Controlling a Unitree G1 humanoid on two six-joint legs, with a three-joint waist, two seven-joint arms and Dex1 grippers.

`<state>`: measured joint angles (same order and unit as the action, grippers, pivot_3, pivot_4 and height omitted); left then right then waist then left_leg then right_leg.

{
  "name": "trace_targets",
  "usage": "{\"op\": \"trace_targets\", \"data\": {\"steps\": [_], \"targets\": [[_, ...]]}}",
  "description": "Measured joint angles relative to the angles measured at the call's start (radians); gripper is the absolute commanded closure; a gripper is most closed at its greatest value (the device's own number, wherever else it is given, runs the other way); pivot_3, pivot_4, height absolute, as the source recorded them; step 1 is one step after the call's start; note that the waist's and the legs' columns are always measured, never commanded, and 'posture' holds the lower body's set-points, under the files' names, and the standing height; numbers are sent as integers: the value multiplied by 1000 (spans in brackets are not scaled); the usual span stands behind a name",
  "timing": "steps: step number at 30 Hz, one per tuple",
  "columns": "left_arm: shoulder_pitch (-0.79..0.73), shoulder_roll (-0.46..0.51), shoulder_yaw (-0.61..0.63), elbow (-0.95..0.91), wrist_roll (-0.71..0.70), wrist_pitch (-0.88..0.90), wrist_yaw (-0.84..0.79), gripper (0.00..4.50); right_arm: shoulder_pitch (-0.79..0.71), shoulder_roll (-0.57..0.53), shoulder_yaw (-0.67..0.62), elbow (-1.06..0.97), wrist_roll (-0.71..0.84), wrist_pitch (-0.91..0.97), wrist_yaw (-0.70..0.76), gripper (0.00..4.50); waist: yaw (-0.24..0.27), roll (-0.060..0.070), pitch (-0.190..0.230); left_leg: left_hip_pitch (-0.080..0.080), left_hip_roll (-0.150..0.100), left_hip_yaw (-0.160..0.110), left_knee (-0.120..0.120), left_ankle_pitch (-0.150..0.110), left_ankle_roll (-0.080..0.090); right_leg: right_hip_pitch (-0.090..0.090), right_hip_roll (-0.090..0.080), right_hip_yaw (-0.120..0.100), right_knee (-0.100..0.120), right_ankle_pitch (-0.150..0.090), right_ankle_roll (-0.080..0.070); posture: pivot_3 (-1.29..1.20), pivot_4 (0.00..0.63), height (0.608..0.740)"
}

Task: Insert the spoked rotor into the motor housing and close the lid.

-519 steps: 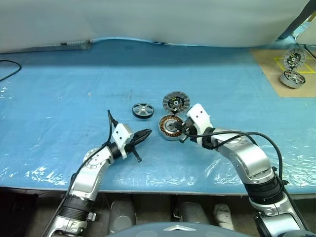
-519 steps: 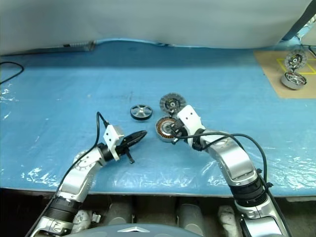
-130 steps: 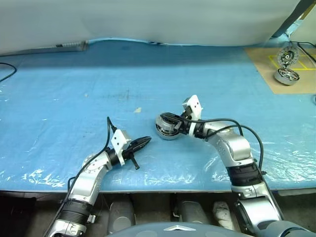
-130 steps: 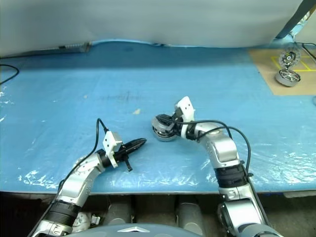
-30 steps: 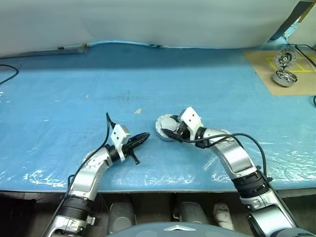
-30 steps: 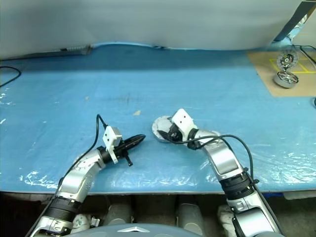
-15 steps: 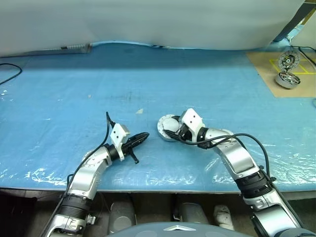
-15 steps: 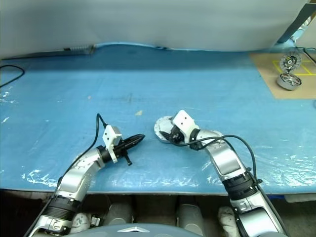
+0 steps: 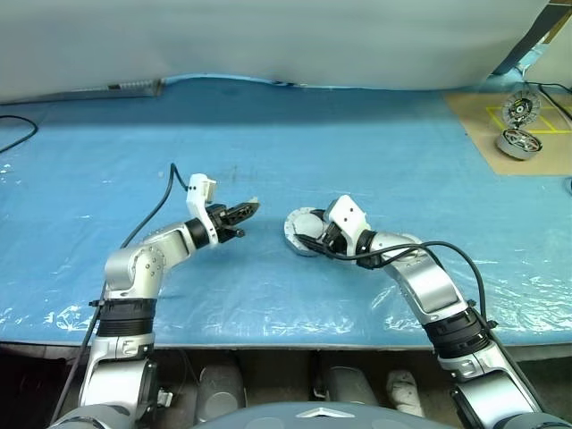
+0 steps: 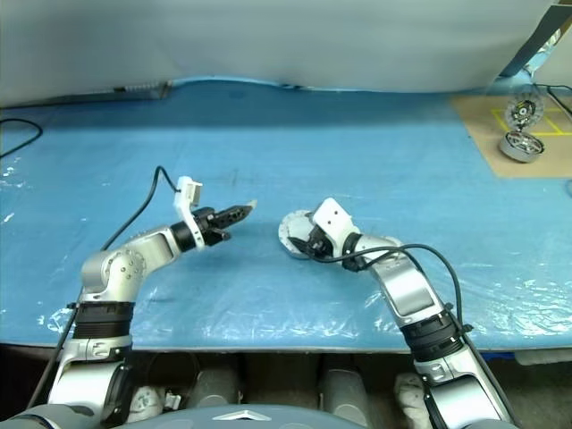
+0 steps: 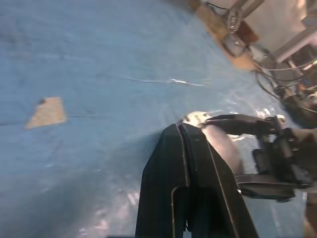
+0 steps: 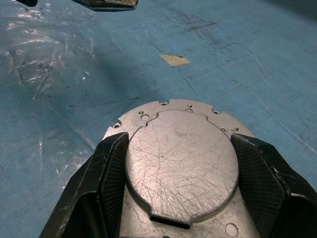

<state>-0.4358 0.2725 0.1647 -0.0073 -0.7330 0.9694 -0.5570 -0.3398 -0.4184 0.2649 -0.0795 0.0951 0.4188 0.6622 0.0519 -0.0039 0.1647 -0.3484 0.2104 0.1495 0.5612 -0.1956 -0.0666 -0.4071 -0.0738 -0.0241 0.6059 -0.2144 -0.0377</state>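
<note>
Now right gripper (image 12: 174, 163) straddles closed lid (image 12: 181, 158), wide jaws on either side of plain grey disc, motor housing (image 9: 296, 239) beneath it at table (image 9: 375, 143) centre. Left gripper (image 9: 248, 209) pinched closed, empty, hovering just left of housing. Rotor presumably inside; cannot confirm. Risks: lid not fully seated, so lifting my right jaws could drag it open; left tip nudging housing sideways would slide it on slick blue sheet (image 9: 89, 179).
</note>
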Motion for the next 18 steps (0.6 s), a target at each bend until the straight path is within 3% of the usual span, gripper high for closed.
{"op": "trace_targets", "data": {"steps": [7, 18], "targets": [[-57, -45, -27, 28, -33, 98, 25, 4500, 2, 5, -6, -1, 0, 3, 0, 1552, 0, 0, 0, 0, 0, 0, -1, -2, 3, 0, 0, 0, -1, -4, 6, 0, 150, 740], [-52, -65, -148, 56, 39, 119, 50, 4500, 4, 12, -8, -4, 0, 5, 0, 1552, -2, 0, 0, 0, 0, 0, -4, -2, 3, 0, 0, 0, -3, -4, 7, 0, 150, 740]]}}
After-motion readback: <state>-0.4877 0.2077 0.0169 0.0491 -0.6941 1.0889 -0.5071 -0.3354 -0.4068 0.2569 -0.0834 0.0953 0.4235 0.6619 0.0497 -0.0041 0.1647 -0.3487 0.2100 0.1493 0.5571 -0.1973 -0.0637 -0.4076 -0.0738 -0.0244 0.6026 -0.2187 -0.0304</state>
